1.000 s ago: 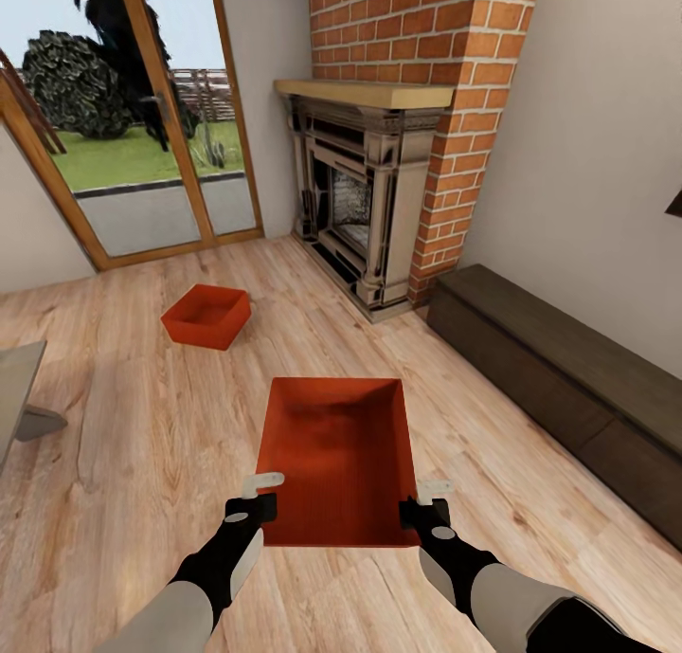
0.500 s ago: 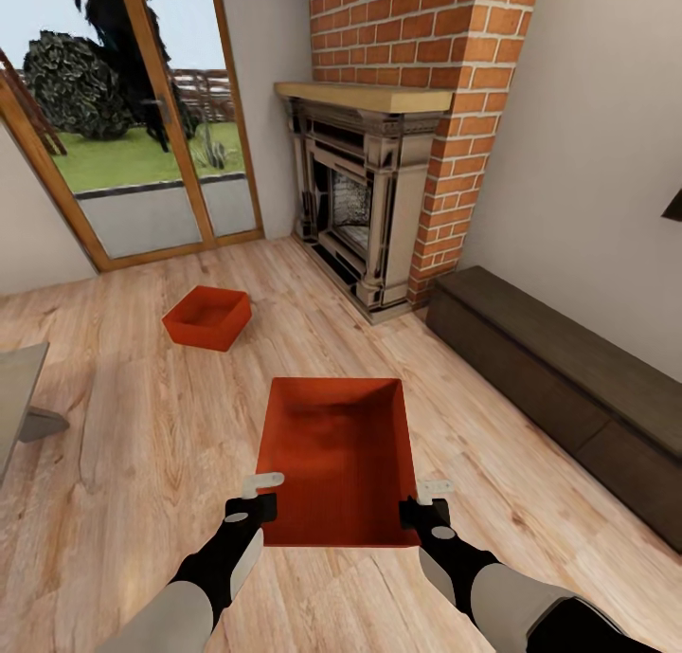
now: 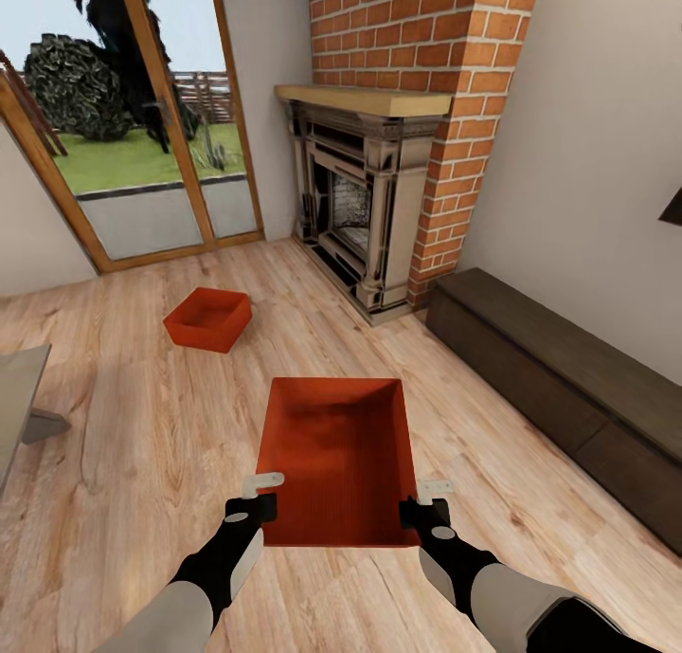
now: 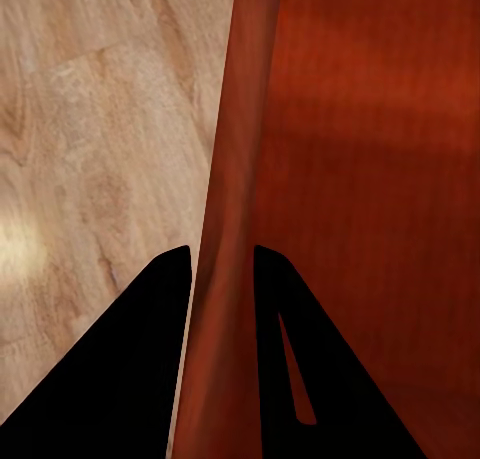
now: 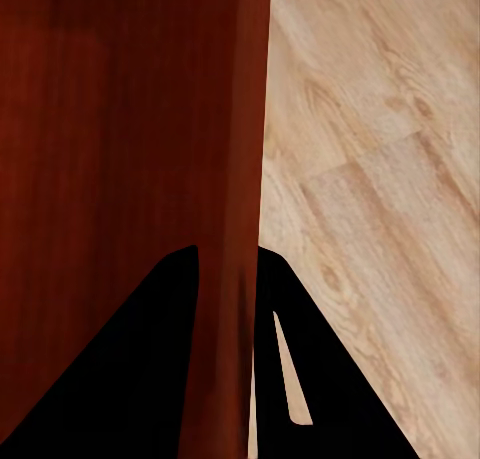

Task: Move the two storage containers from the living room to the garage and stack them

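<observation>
You see two orange-red bins, near [image 3: 341, 454] and far [image 3: 207, 317]; pale wood-grain plank floor [image 3: 142, 426]; red brick chimney [image 3: 417, 27]; dark brown bench [image 3: 568, 378]; black gripper fingers [image 4: 110, 379].

My head camera has shifted slightly: the far storage container [image 3: 208, 318] and fireplace [image 3: 365, 208] sit marginally lower in frame.

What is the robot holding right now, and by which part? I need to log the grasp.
One storage container: left gripper pinches its left side wall, right gripper its right side wall, near the closest end.
</observation>
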`<state>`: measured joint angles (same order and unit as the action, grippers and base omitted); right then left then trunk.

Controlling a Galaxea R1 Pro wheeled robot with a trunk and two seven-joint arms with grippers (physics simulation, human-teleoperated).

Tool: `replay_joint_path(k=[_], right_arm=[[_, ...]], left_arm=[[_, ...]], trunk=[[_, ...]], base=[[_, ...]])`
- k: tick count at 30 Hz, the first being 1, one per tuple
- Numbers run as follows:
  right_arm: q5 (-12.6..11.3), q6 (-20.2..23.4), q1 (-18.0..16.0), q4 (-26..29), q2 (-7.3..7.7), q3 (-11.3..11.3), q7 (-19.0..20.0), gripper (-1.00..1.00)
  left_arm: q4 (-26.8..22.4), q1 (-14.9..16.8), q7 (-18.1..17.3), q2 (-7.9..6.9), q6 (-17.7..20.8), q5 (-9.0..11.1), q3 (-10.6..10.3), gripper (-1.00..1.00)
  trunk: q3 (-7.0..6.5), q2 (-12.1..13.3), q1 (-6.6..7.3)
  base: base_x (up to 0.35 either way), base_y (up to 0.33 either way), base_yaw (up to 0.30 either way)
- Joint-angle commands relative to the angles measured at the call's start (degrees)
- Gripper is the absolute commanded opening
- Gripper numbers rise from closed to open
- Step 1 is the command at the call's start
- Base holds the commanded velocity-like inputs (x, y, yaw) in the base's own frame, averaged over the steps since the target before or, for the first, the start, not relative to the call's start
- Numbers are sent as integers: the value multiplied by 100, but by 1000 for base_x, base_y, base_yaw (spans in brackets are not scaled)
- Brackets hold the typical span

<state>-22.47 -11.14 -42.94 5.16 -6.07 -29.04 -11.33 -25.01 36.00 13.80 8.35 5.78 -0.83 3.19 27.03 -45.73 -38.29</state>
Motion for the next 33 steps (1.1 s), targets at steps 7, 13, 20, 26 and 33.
replay_joint_path(k=[7,13,20,26,33], right_arm=[[-100,-46,-4,-101,10,162,-41,-100],[-100,-47,-4,-102,10,162,-43,-100],[-100,-46,-4,-101,10,162,-43,-100],[-100,-46,-4,-101,10,162,-45,-100],[-100,-46,-4,-102,10,162,-45,-100]], left_arm=[[-30,4,141,0,46,-128,98,-100],[-35,4,141,0,46,-128,99,-100],[-39,4,141,0,46,-128,99,-100],[-39,4,141,0,46,-128,97,-100],[-37,4,141,0,46,-128,96,-100]], trunk=[[-53,-5,-1],[-108,-5,-1],[-172,-5,-1],[-226,-5,-1],[-290,-5,-1]], base=[[0,0,0],[0,0,0],[0,0,0],[0,0,0],[0,0,0]])
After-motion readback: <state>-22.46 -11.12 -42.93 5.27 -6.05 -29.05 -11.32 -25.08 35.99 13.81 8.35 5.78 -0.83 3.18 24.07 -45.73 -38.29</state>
